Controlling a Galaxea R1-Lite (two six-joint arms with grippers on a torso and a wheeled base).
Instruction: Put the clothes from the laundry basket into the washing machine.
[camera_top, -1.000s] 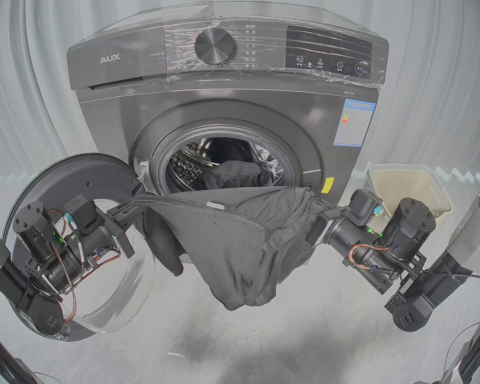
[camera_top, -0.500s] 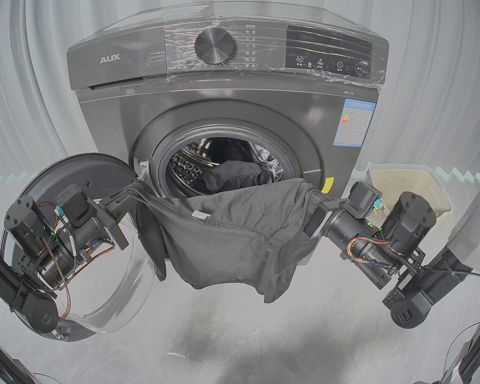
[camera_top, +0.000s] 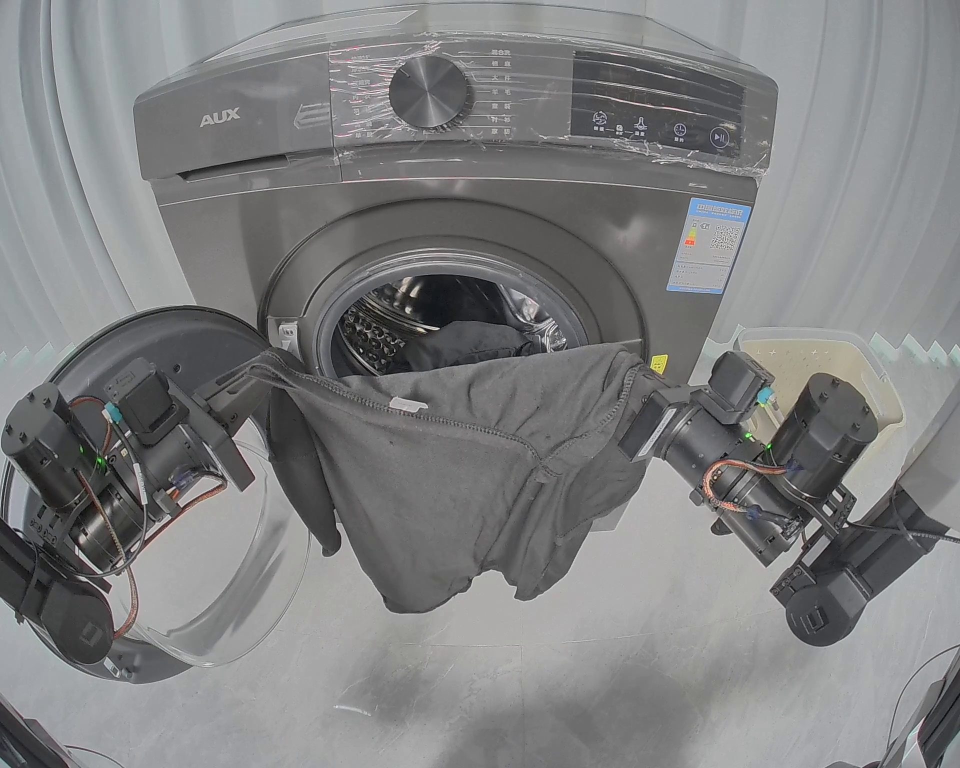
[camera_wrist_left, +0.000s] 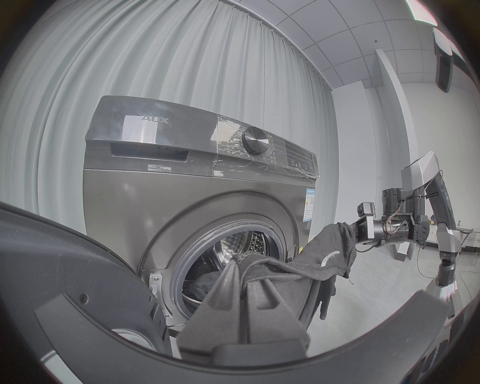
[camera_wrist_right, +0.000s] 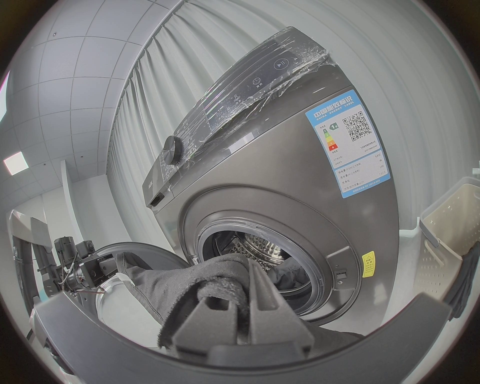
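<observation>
- In front of the washing machine (camera_top: 450, 210), a grey garment (camera_top: 470, 450) hangs stretched between the two arms. Its top edge sits level with the lower lip of the drum (camera_top: 395, 320) and its body sags in a loose pouch toward the floor.
- The left gripper (camera_top: 248, 392) is clenched on one corner of the cloth, just beside the hinge of the open door (camera_top: 150, 350). Its wrist view shows the fabric pinched between the closed fingers (camera_wrist_left: 225, 300).
- The right gripper (camera_top: 640, 405) is clamped on the opposite corner, a thick fold bunched between its fingers (camera_wrist_right: 275, 305).
- A second dark piece (camera_top: 470, 345) lies inside the drum, just behind the stretched edge.
- The laundry basket (camera_top: 810, 372) stands on the floor to the machine's right, near the right arm. A dark strip (camera_wrist_right: 465, 280) hangs over its rim in the right wrist view, though I can't tell what it is.
- The garment looks light, limp and not slippery, and it will droop wherever nothing supports it. The two corner holds suit it. I'd guess the hanging belly could snag on the drum's lip unless it is lifted and pushed well in before either grip lets go.
</observation>
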